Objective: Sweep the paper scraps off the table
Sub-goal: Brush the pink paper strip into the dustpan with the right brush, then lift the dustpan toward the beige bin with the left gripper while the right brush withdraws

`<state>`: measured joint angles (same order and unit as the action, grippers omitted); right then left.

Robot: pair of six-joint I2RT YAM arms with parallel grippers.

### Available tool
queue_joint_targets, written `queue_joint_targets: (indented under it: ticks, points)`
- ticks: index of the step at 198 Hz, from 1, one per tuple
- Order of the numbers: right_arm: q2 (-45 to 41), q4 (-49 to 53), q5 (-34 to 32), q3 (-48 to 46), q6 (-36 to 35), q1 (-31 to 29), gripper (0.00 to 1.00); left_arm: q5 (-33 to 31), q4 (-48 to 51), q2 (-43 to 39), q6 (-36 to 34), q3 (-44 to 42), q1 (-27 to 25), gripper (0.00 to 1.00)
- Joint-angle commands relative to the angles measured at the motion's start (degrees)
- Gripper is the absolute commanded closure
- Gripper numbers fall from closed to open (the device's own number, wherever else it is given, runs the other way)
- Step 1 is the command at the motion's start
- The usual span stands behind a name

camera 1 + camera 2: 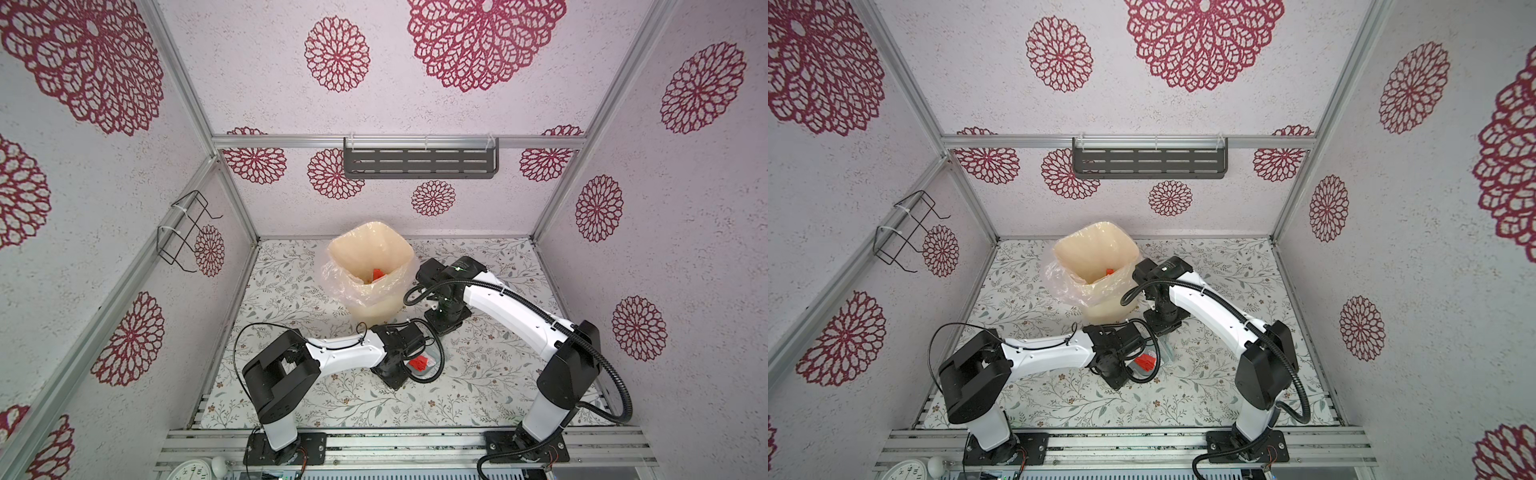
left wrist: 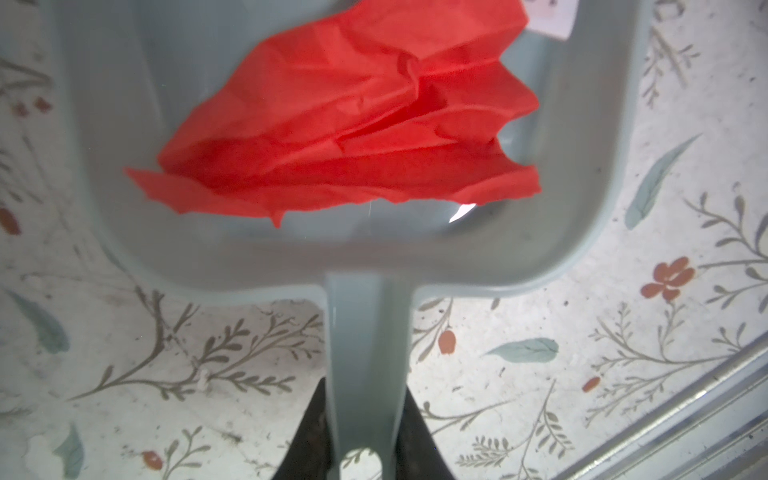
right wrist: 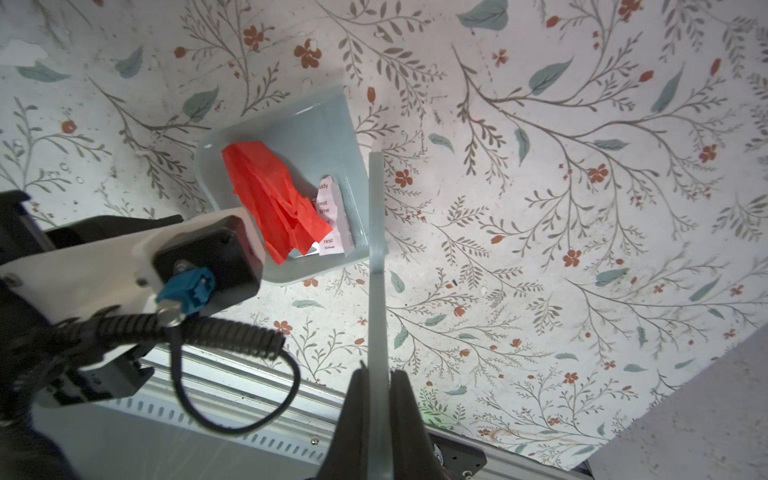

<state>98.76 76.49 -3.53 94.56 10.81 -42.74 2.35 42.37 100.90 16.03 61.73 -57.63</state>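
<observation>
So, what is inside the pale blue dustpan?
The dustpan holds a crumpled red paper scrap and a white printed scrap beside it. Anything beneath the red one is covered.

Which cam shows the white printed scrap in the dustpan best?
Right wrist: the white scrap shows nearly whole in the dustpan beside the red scrap, with its print visible. The left wrist view catches only its corner at the frame edge. In both top views it is too small to make out.
</observation>
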Motion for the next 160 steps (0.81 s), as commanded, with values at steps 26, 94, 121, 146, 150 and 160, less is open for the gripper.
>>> queue_joint_targets:
  ticks: [26,94,121,146,150,160]
  points:
    - [-3.75,2.38,-5.14,2.8,1.23,0.69,1.0,0.75,-5.5,-4.34,-0.69,-2.49,-0.73,1.0]
    - [-10.61,-0.01,-4.75,-2.2,2.0,6.53,1.0,-1.65,-4.01,-13.1,1.21,-4.72,-2.48,1.0]
    - [-13.04,-1.74,-3.51,-5.72,2.03,8.65,1.0,-3.8,0.56,-15.9,2.55,-2.7,-5.2,1.0]
    - [-15.47,-3.89,-1.35,-9.24,2.11,10.58,1.0,-6.07,6.57,-17.76,4.43,1.06,-8.48,1.0]
    - [-15.88,-4.24,-1.01,-9.78,2.19,10.84,1.0,-6.32,7.72,-18.07,4.76,1.76,-8.99,1.0]
    - [-16.9,-4.95,-0.29,-11.1,2.24,11.44,1.0,-7.2,10.24,-18.75,5.72,3.73,-10.16,1.0]
